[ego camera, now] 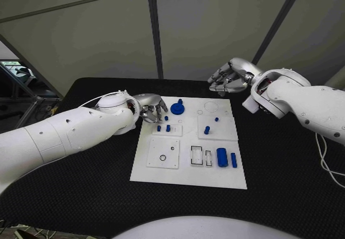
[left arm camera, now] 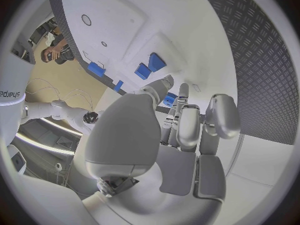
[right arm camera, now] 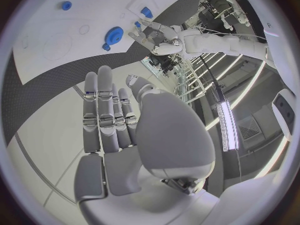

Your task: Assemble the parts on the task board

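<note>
The task board (ego camera: 188,177) lies mid-table with blue parts (ego camera: 221,157) on it. The left hand (ego camera: 150,108) pinches a small blue piece (left arm camera: 169,100) at its far-left corner; a weak pinch could drop it. The right hand (ego camera: 229,77) hovers empty, fingers apart.

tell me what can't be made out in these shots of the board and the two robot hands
- Left robot hand, head view: its fingertips curl at the task board's left edge, hiding whether they pinch anything. In the left wrist view a small blue part sits at the fingertips; held or merely touched is unclear.
- Small blue pegs, head view: too small to tell whether seated or loose.
- Right robot hand, head view: the palm side is turned away.
</note>
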Motion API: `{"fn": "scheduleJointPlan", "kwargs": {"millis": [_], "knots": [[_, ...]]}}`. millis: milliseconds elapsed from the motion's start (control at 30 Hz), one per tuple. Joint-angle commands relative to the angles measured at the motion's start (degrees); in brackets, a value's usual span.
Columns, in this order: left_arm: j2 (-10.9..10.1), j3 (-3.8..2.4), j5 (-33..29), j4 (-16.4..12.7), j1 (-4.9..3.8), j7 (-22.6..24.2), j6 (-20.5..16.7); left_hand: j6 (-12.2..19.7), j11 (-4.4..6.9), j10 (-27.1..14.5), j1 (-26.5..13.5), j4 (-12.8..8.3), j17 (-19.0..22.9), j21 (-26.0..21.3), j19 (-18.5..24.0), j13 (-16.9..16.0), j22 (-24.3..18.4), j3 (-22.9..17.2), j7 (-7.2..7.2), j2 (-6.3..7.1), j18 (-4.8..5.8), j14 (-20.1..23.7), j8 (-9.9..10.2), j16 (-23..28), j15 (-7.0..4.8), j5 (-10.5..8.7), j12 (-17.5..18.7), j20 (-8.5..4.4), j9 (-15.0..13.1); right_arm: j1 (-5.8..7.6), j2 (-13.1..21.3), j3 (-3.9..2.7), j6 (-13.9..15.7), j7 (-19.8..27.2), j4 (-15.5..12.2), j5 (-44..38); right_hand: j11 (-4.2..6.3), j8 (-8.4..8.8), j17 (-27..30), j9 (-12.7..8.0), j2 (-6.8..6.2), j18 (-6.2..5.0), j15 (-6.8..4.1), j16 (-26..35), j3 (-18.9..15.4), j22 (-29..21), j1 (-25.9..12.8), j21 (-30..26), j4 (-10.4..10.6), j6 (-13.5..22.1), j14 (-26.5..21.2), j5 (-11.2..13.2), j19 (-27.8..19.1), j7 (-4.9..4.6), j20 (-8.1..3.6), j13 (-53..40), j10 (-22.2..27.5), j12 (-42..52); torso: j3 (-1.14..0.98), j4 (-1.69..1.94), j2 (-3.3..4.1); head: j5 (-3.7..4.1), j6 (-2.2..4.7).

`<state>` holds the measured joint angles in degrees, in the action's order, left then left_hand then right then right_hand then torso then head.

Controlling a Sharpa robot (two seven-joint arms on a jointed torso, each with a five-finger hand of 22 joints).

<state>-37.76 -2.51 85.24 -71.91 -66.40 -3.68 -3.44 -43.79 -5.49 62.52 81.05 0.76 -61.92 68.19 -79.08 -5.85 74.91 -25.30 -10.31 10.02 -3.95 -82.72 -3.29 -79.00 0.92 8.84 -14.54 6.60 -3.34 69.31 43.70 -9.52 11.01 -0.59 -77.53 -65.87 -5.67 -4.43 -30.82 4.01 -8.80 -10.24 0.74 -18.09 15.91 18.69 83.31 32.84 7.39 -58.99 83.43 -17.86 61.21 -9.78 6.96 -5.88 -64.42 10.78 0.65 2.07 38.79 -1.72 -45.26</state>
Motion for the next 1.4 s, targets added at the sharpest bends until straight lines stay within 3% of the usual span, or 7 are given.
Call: {"fn": "scheduleJointPlan", "kwargs": {"millis": [33, 167, 300, 367, 433, 767, 1400], "knots": [[-0.6, -0.33, -1.5, -0.3, -0.09, 1.1, -2.7, -4.0, -0.52, -0.9, -0.3, 0.1, 1.1, -3.0, 1.6, 0.2, 1.6, 0.2, 0.06, 0.25, -1.71, 0.5, -0.7, 0.3, 0.45, -0.09, 0.9, 0.37, -0.5, -0.25, 0.2, -0.02, -0.6, -2.8, 0.0, -11.1, 0.41, -0.43, -2.3, 0.0, 0.60, -0.20, -0.68, -3.8, 0.0, 2.0, 0.1, 3.2, -0.7, -0.7, 2.7, 0.4, 1.9, 0.60, -1.06, 0.6, -1.2, -0.2, 0.00, -0.02, -0.01, 0.14, 0.22], [-2.1, -1.35, -5.2, -0.9, -0.09, 3.0, -6.2, -8.0, -0.60, -0.5, -0.1, 0.0, 2.1, -7.3, 3.9, 0.1, -0.6, -0.6, 0.23, -0.31, -2.60, 1.1, -2.1, 0.6, 0.57, -0.05, 0.8, 0.60, -0.9, -1.25, 0.7, 0.17, -0.6, -4.3, -0.5, -18.7, 0.90, -0.29, -11.7, 0.0, 0.89, -0.14, -1.22, -18.1, 0.9, 5.3, -0.1, 7.9, -1.5, -1.7, 3.5, 0.4, 2.6, 1.09, -1.79, 1.6, -2.6, -1.0, 0.01, -0.03, 0.02, 0.85, 0.62], [-4.7, -2.20, -21.7, -2.2, -0.10, 6.9, -13.0, -10.5, -0.73, -0.8, -1.1, 0.3, 6.4, -18.6, 10.1, 0.1, -6.7, -1.2, 0.08, -0.21, -4.73, 3.2, -3.3, 2.6, 0.77, -0.10, 0.8, 0.70, -1.0, -1.92, 1.6, 1.90, -0.4, -5.6, -1.6, -25.7, 1.27, -0.05, -22.9, 0.0, 0.63, -0.18, -1.56, -33.2, 2.2, 8.5, -0.6, 12.2, -1.8, -2.8, 3.6, 0.9, 2.4, 1.48, -1.95, 1.9, -4.1, -2.0, -0.11, 0.04, 0.09, 2.54, 1.18], [-5.6, -2.34, -31.0, -2.8, -0.10, 8.2, -15.4, -11.9, -0.89, -1.0, -1.0, 0.0, 28.5, -26.0, 14.3, 0.2, -10.7, -2.0, -0.06, -0.34, -5.98, 14.2, -4.0, 15.0, 0.74, -0.13, 0.7, 0.71, -1.1, -2.18, 1.8, 2.42, -0.3, -6.0, -1.9, -27.5, 1.48, 0.13, -25.7, -0.1, 0.44, -0.02, -1.45, -36.8, 2.8, 10.1, -0.6, 13.8, -1.9, -2.8, 3.8, 1.8, 2.4, 1.41, -1.91, 2.0, -4.3, -2.4, -0.09, 0.02, 0.15, 3.13, 1.46], [-6.7, -2.44, -41.2, -3.8, -0.10, 10.1, -17.5, -12.2, -1.08, -1.2, -0.9, -0.4, 33.0, -29.2, 15.8, 0.2, -12.6, -2.7, -0.19, -0.52, -6.37, 15.9, -4.1, 19.4, 0.71, -0.11, 0.6, 0.72, -0.9, -2.69, 2.0, 2.85, -0.3, -6.5, -2.3, -29.3, 1.48, 0.44, -29.1, -0.1, 0.18, 0.57, -1.36, -41.1, 3.7, 14.7, -0.8, 17.6, -1.9, -2.7, 4.1, 2.7, 3.7, 1.35, -1.82, 2.0, -4.2, -3.0, -0.05, 0.01, 0.13, 3.34, 1.55], [-11.2, -2.55, -64.4, -9.2, 0.08, 20.8, -16.5, -11.7, -1.73, -3.6, -2.7, -0.1, 38.4, -35.5, 20.1, 0.4, -16.8, -0.4, -0.75, -0.49, -6.53, 19.5, -4.1, 27.5, 1.57, -0.31, -0.2, 1.61, -0.5, -5.16, 2.5, 3.46, -1.7, -8.8, -3.3, -33.9, 0.81, 0.82, -34.0, -0.2, -1.25, 1.16, -0.78, -47.6, 5.0, 20.2, -2.1, 22.4, -1.7, -1.2, 4.0, 3.3, 4.3, 1.28, -1.43, 2.2, -2.2, -4.9, 0.02, 0.02, 0.09, 3.46, 1.37], [-13.0, -2.55, -69.9, -12.3, 0.64, 25.4, -14.6, -11.7, -1.73, -3.5, -2.1, -0.3, 39.4, -36.6, 20.1, 0.3, -17.9, 0.5, -0.87, -1.51, -6.58, 19.6, -4.3, 28.6, 1.60, -0.27, -1.1, 1.63, -0.6, -6.73, 1.4, 3.52, -3.1, -8.5, -3.8, -34.7, 0.69, 0.36, -38.3, 0.0, -1.19, 1.77, -0.57, -53.0, 6.3, 25.4, -1.9, 26.8, -2.3, -1.2, 4.3, 3.0, 5.6, 1.29, -1.26, 2.0, -1.8, -4.6, -0.02, -0.02, 0.10, 3.35, 1.03]]}}
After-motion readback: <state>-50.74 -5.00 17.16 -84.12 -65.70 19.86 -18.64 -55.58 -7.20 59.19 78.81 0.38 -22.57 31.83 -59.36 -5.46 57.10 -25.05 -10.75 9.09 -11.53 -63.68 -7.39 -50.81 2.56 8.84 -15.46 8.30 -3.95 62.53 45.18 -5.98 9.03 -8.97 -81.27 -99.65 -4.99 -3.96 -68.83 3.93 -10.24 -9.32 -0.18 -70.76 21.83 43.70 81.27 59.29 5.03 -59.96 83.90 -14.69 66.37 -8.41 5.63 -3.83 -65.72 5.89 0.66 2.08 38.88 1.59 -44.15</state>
